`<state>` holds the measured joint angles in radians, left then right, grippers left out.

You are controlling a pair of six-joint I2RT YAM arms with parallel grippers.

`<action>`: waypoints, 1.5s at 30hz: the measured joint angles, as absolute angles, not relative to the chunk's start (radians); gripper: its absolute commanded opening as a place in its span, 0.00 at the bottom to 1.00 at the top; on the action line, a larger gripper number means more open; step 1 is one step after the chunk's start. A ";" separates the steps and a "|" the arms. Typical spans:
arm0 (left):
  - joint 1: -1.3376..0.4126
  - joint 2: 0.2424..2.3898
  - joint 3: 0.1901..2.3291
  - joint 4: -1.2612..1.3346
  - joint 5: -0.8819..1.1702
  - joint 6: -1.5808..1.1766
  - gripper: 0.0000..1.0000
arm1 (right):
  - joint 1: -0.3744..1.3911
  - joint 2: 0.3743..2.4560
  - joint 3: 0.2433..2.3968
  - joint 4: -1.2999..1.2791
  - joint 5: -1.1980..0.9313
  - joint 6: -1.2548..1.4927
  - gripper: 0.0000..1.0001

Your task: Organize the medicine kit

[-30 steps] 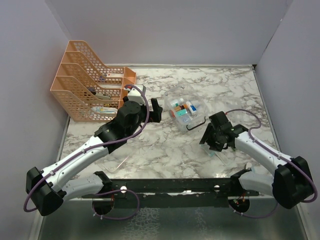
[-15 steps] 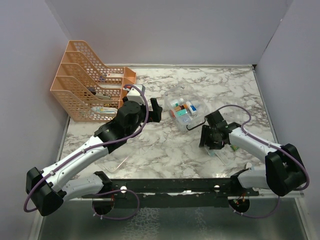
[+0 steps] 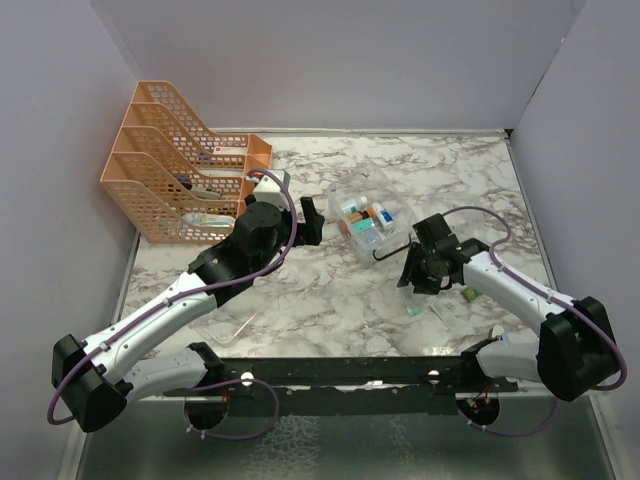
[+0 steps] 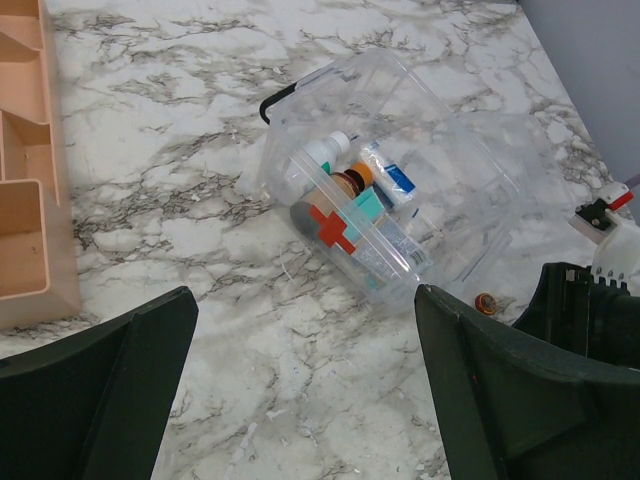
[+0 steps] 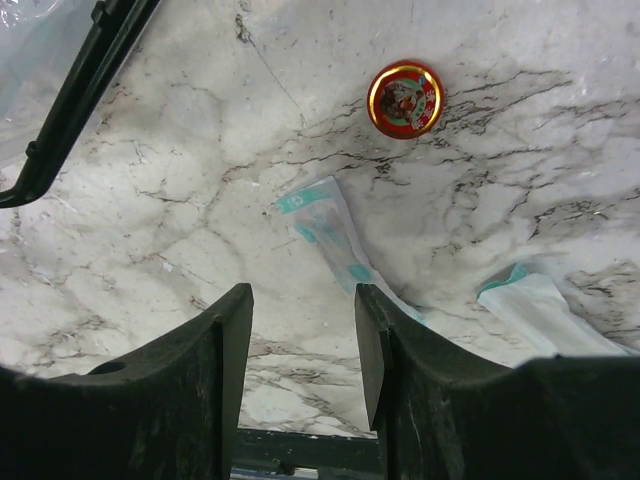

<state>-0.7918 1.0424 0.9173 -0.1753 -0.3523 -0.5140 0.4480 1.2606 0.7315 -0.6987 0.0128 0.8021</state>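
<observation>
Lying between left gripper (image 3: 312, 221) and right gripper (image 3: 410, 282): clear plastic black-handled medicine kit (image 3: 366, 222).
Both are parted; nothing is gripped.

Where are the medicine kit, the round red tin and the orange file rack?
medicine kit (image 4: 345, 215): left wrist view, on its clear side wall.
round red tin (image 5: 404, 99): right wrist view, middle of its lid.
orange file rack (image 3: 150, 195): top external view, near mesh side wall.

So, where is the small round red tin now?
Right wrist view, upper right: the tin lies on the marble, just beyond the teal-printed sachet.
</observation>
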 measured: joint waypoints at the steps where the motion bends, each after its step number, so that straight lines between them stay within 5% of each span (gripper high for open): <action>1: -0.792 1.042 0.917 -0.176 -0.352 -0.514 0.94 | 0.448 1.260 0.734 -0.699 0.019 0.796 0.46; 7: -0.792 1.041 0.917 -0.177 -0.351 -0.514 0.94 | 0.448 1.285 0.732 -0.702 0.051 0.726 0.43; 26: -0.791 1.050 0.918 -0.177 -0.332 -0.519 0.93 | 0.448 1.389 0.712 -0.681 0.039 0.651 0.02; 36: -0.784 1.057 0.923 -0.196 -0.330 -0.518 0.93 | 0.448 1.327 0.751 -0.738 0.120 0.702 0.01; 45: -0.764 1.061 0.941 -0.229 -0.333 -0.518 0.93 | 0.363 1.280 1.027 -0.814 0.312 0.642 0.01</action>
<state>-0.7635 1.0607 0.9405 -0.2287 -0.3328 -0.5182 0.3634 1.2797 1.0267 -0.8139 0.3119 0.6418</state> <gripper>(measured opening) 0.928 0.013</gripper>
